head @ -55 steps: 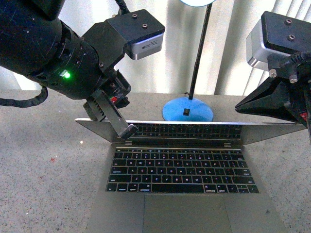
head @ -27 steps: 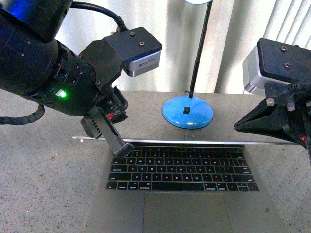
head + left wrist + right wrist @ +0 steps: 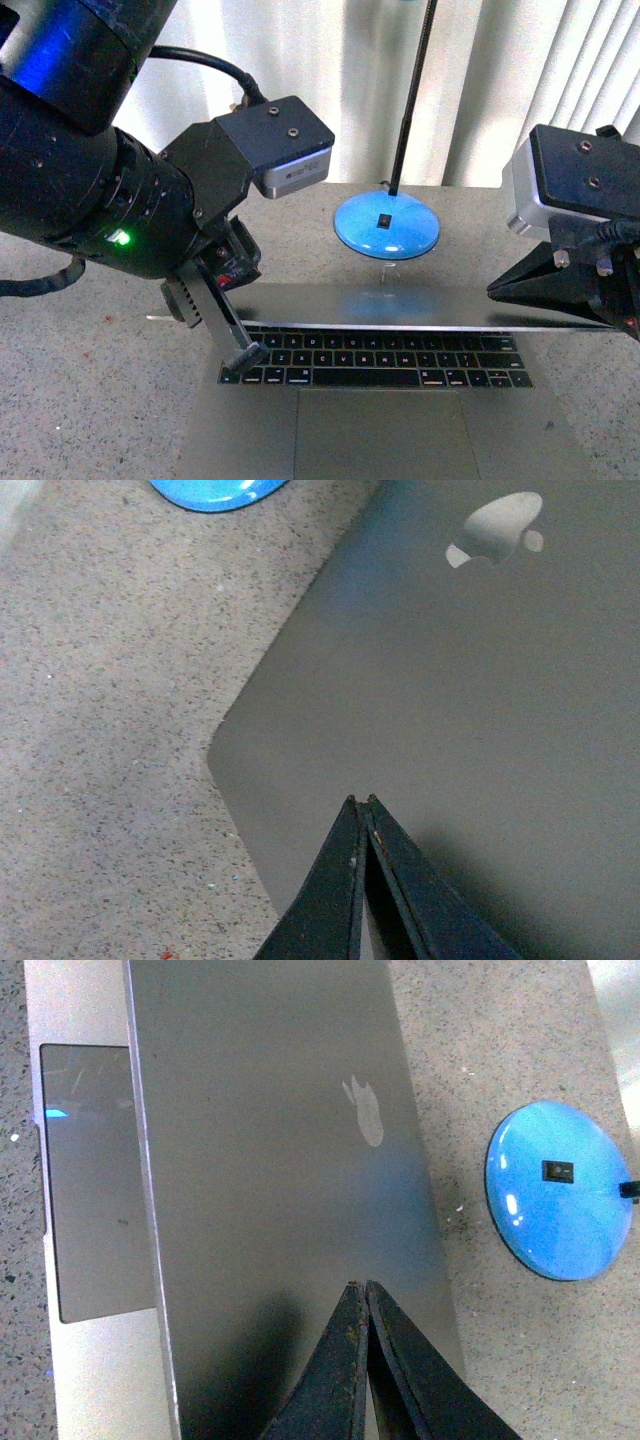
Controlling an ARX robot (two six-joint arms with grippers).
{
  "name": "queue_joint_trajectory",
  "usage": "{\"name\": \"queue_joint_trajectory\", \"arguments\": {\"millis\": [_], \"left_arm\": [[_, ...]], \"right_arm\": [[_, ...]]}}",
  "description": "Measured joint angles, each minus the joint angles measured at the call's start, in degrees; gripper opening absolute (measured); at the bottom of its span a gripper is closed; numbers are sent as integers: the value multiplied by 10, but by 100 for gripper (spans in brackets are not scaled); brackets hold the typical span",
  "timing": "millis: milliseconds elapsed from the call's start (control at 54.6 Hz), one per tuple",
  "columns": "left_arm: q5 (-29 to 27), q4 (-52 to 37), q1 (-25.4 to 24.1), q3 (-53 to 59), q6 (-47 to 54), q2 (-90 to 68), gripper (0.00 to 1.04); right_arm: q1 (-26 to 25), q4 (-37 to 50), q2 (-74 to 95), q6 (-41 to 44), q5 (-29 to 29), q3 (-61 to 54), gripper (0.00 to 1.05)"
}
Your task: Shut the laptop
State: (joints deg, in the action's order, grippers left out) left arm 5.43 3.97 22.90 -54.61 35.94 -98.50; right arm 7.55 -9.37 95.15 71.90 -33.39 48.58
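The grey laptop [image 3: 380,305] lies on the speckled table with its lid tilted low over the black keys [image 3: 380,358]; the lid's grey back faces up. The apple logo [image 3: 495,530] shows on the lid [image 3: 280,1160]. My left gripper [image 3: 245,355] is shut, with its tips at the lid's left front edge and over the lid's corner [image 3: 360,800]. My right gripper [image 3: 497,290] is shut too, its point resting at the lid's right side [image 3: 357,1285]. The trackpad [image 3: 380,430] shows in front of the keys.
A desk lamp's blue round base [image 3: 387,228] stands just behind the laptop, and its thin black stem [image 3: 412,100] rises from it. White curtains hang at the back. Speckled tabletop [image 3: 80,400] surrounds the laptop.
The lid has swung forward and down over the keyboard, from showing the screen to showing its grey back. Both shut grippers have moved lower with it.
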Motion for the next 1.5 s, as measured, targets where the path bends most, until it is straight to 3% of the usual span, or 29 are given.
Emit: {"name": "queue_joint_trajectory", "arguments": {"millis": [1502], "left_arm": [[16,-49,25,53,-18,-43,4]], "right_arm": [[6,48,57,14,4,-52,3]]}}
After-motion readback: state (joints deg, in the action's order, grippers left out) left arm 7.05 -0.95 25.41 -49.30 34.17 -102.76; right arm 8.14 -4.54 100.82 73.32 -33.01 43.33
